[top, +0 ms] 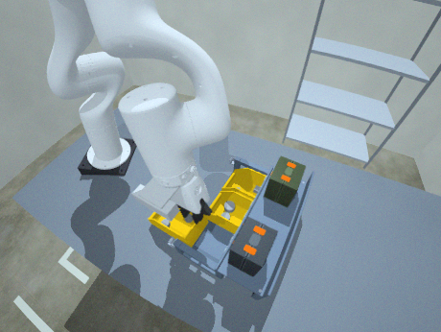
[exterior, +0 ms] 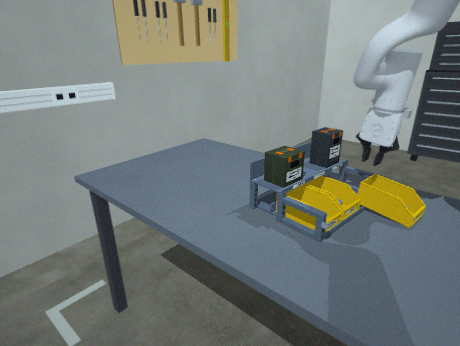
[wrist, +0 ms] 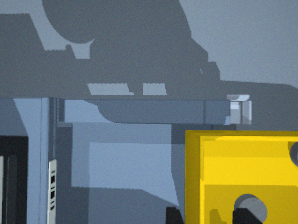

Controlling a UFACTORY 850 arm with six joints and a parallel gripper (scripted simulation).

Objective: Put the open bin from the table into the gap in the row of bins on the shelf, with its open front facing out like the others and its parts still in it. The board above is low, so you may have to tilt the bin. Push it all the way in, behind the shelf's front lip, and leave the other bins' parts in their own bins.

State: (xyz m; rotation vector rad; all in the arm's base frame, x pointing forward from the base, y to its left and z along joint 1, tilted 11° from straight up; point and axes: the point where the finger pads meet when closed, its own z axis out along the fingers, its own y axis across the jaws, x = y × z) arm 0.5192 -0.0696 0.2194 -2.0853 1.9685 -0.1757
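The open yellow bin lies at the gap in the shelf. Its back end reaches over the shelf's front part; its front sticks out over the table. Grey round parts are in it. Whether it rests on the front lip is hidden. My gripper is partly open and empty, above the bin's back end. In the wrist view its fingers appear on either side of the back wall. Two other yellow bins stand side by side in the row.
A low board runs above the rear of the row. It carries a green box and a dark grey box. The dark box stands behind the gap.
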